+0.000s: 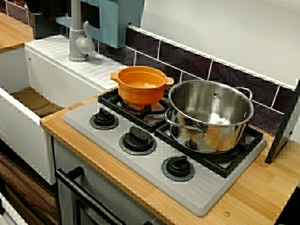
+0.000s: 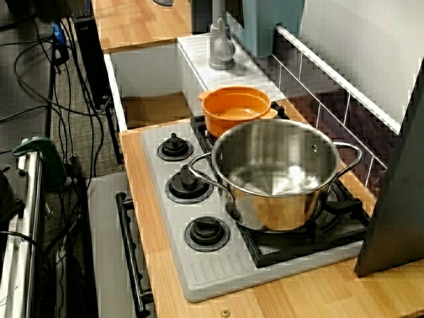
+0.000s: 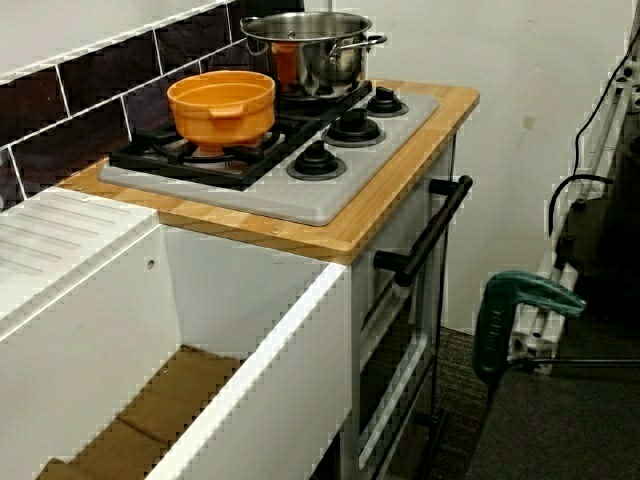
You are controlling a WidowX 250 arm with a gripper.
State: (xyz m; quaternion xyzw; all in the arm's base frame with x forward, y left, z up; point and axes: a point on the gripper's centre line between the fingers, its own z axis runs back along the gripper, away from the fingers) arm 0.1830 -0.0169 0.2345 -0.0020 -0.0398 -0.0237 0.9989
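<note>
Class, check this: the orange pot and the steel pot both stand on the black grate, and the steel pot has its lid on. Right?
No: the steel pot has no lid; the view along the counter looks straight into it. It and the orange pot do stand on the black grate.

The shiny steel pot (image 1: pixel 209 117) stands upright, lidless and empty on the black grate (image 1: pixel 234 161). The smaller orange pot (image 1: pixel 140 84) stands just beside it at ten o'clock.

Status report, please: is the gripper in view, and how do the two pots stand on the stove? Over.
Gripper partly in view. Round orange plastic pot on black grate, sink side, no lid. Shiny steel two-handled pot close beside it, lidless.
</note>
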